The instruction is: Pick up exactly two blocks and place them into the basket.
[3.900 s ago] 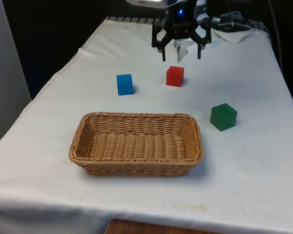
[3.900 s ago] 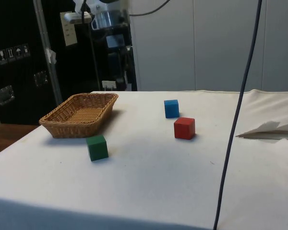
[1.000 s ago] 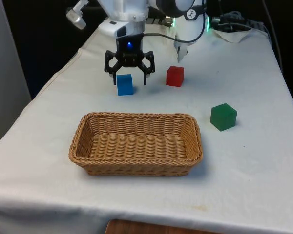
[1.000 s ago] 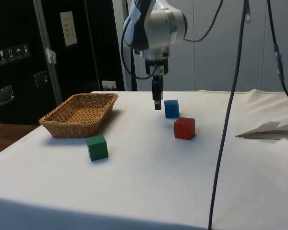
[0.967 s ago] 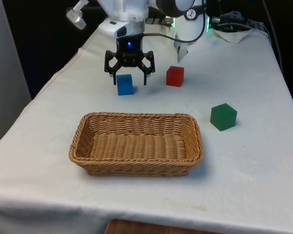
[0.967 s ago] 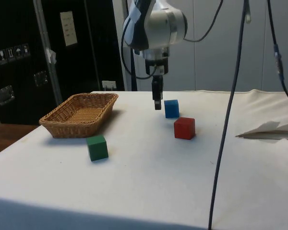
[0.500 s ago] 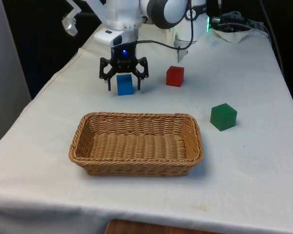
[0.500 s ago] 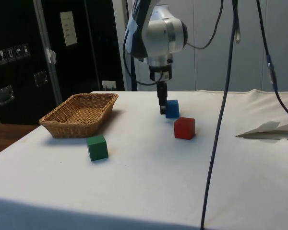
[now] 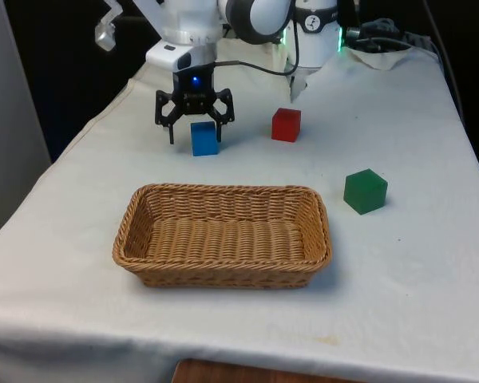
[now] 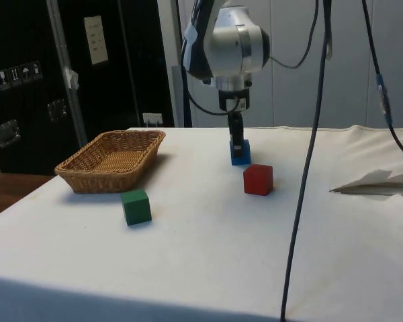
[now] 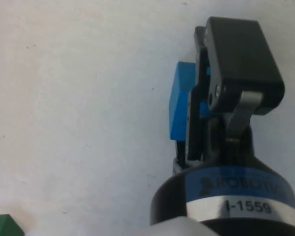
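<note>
The pincer [image 9: 195, 137] has come lower and is now standing wide open around the blue block [image 9: 204, 138], gripping nothing; the desk [image 9: 431, 263] beside it is lying free.

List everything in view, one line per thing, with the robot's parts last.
blue block: one, blue, on the cloth at the far side of the table, towards the front view's left, between the open fingers.
red block: one, red, on the cloth to the front view's right of the blue block.
green block: one, green, on the cloth to the front view's right of the basket.
basket: one, tan wicker, nearer the front camera than the blocks, nothing in it.
fold in the cloth: one, white, past the red block in the side view.
gripper: one, black, open, lowered around the blue block.
</note>
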Controlling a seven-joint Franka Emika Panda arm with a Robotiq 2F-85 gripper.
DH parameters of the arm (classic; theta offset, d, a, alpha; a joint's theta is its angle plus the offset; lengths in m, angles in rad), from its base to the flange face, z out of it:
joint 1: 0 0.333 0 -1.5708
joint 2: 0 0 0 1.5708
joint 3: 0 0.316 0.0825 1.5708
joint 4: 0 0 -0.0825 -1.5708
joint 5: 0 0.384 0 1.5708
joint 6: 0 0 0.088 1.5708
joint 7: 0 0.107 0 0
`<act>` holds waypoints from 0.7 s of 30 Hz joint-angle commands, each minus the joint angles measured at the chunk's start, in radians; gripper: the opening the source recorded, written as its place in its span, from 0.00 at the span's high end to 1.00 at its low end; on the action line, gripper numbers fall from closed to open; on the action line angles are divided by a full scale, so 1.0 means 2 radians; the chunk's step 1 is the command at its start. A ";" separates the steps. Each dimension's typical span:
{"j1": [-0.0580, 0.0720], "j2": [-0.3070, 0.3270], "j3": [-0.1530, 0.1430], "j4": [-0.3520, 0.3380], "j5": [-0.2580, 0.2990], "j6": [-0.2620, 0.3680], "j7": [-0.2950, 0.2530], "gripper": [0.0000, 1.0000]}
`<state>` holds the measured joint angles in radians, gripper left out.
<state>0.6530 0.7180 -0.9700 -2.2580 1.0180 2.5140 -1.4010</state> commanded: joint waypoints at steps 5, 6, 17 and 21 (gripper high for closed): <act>0.000 -0.001 0.000 -0.003 0.003 0.005 -0.008 0.00; 0.000 0.000 0.000 -0.003 0.003 0.003 -0.007 0.00; 0.002 0.000 -0.002 -0.001 0.002 -0.001 -0.002 1.00; 0.002 0.000 -0.003 -0.001 0.000 -0.002 -0.002 1.00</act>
<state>0.6570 0.7170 -0.9760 -2.2600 1.0180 2.5100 -1.4060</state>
